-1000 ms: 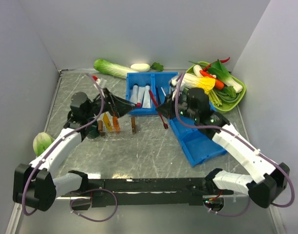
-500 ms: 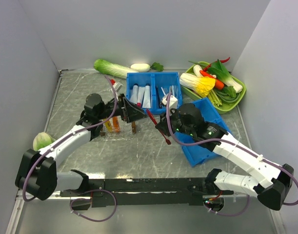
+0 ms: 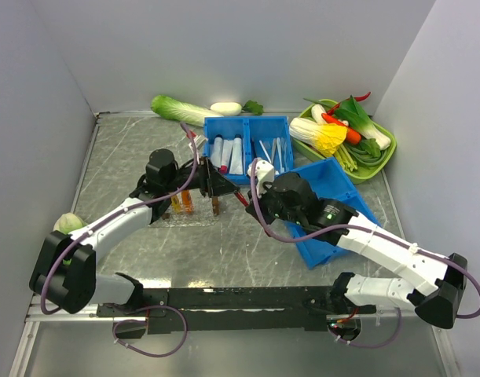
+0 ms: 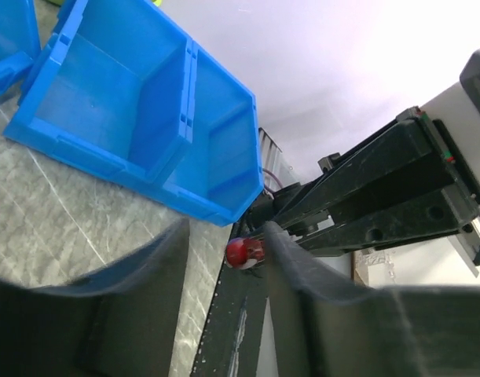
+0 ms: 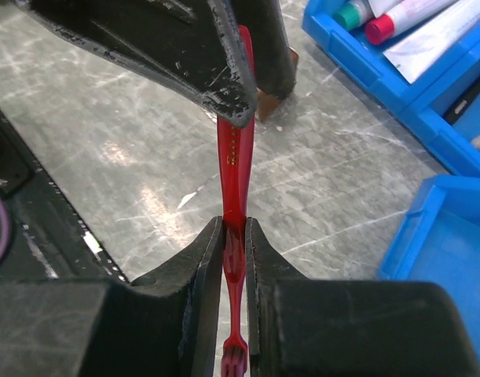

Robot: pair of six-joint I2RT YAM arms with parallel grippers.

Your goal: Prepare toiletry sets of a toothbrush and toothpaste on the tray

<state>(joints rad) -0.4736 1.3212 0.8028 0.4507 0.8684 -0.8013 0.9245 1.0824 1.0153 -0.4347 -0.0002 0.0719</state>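
Observation:
A red toothbrush [image 5: 236, 157] is clamped near its bristle end in my right gripper [image 5: 233, 224], which is shut on it above the table [image 3: 255, 206]. Its handle slants up left [image 3: 238, 195] into my left gripper [image 3: 216, 182]. In the left wrist view the handle's red tip [image 4: 241, 251] lies against the right-hand finger [image 4: 302, 275], and a gap shows to the other finger, so the left gripper [image 4: 228, 236] is partly closed around it. An orange item is on the faint clear tray [image 3: 194, 220] just below the left gripper.
A blue two-compartment bin [image 3: 247, 121] at the back holds white tubes [image 3: 228, 153] and thin sticks. An empty blue bin [image 3: 334, 239] sits under the right arm. A green vegetable dish [image 3: 387, 161] is far right. A brown block [image 5: 271, 102] stands by the tray.
My right gripper has carried the toothbrush towards me to the table's middle. My left gripper swung right to meet the handle end and its jaws have narrowed around it.

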